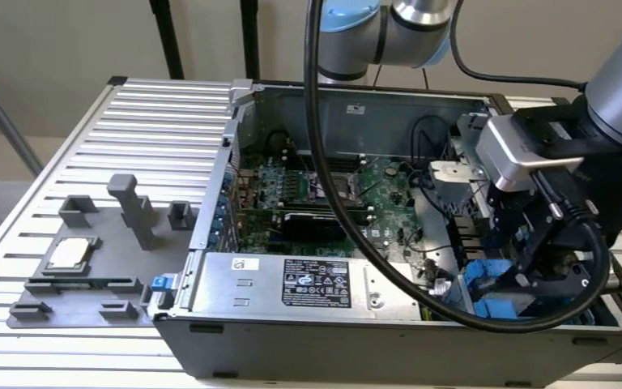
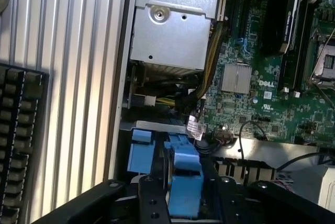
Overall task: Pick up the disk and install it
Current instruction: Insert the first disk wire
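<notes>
Fingers [image 2: 153, 203] stand open around the blue frame of the disk [image 2: 184, 179] and are not gripping it. The disk stands on edge between them rather than lying flat, a pose that I judge suits sliding it down into a narrow bay. It sits low inside the computer case [image 1: 398, 344], in the corner at about four o'clock in the exterior view. A second blue plastic piece [image 2: 140, 150] is just beside it. Whether the disk is already seated I cannot tell. Toward nine o'clock from there, along the case's near wall, lies the power-supply box [image 1: 300, 284], with the motherboard [image 1: 333, 194] beyond it toward twelve. Well apart at eight o'clock, on the counter [image 1: 171, 105], the processor chip [image 1: 70, 254] rests on a grey fixture plate [image 1: 78, 301].
</notes>
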